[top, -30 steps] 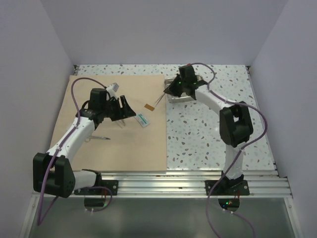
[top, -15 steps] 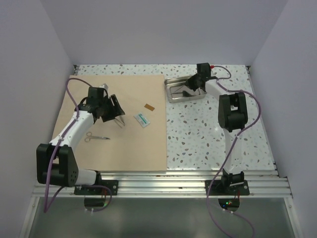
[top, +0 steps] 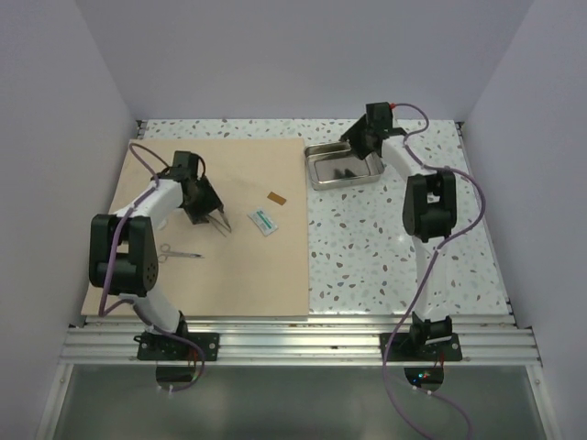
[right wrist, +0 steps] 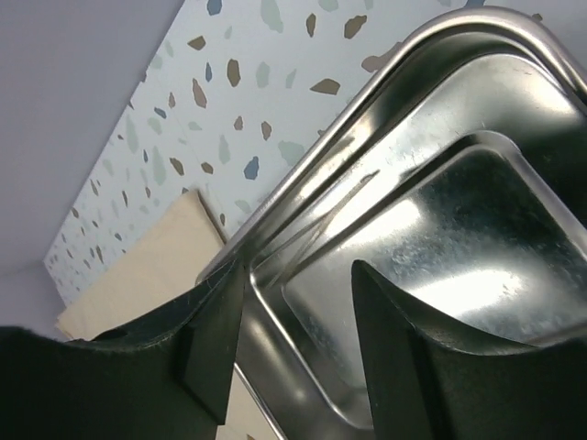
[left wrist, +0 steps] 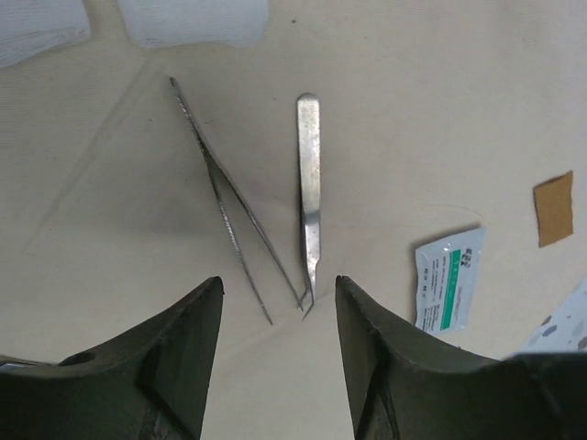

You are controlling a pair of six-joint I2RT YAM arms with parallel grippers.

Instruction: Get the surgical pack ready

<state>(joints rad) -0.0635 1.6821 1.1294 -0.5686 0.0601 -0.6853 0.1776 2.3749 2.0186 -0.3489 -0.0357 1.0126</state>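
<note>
The tan wrap sheet (top: 229,266) lies flat on the left half of the table. On it, two steel tweezers (left wrist: 310,192) (left wrist: 225,197) lie just ahead of my left gripper (left wrist: 278,293), which hangs open above the sheet (left wrist: 413,110) and holds nothing. In the top view the left gripper (top: 216,223) is near the sheet's middle. The shiny steel tray (top: 344,166) sits right of the sheet and has thin steel tweezers in it. My right gripper (right wrist: 299,268) is open over one end of the tray (right wrist: 431,238), one finger by the rim, the other over the inside.
A white and green packet (top: 265,221) (left wrist: 448,278) and a small brown patch (top: 275,197) (left wrist: 553,209) lie on the sheet right of the left gripper. Small scissors (top: 179,254) lie nearer the front. White gauze (left wrist: 193,18) lies beyond the tweezers. Walls close in the table.
The right arm pulled back from the sheet's edge to the tray's far side, and its gripper opened. The left arm folded in to the left; its jaws narrowed a little.
</note>
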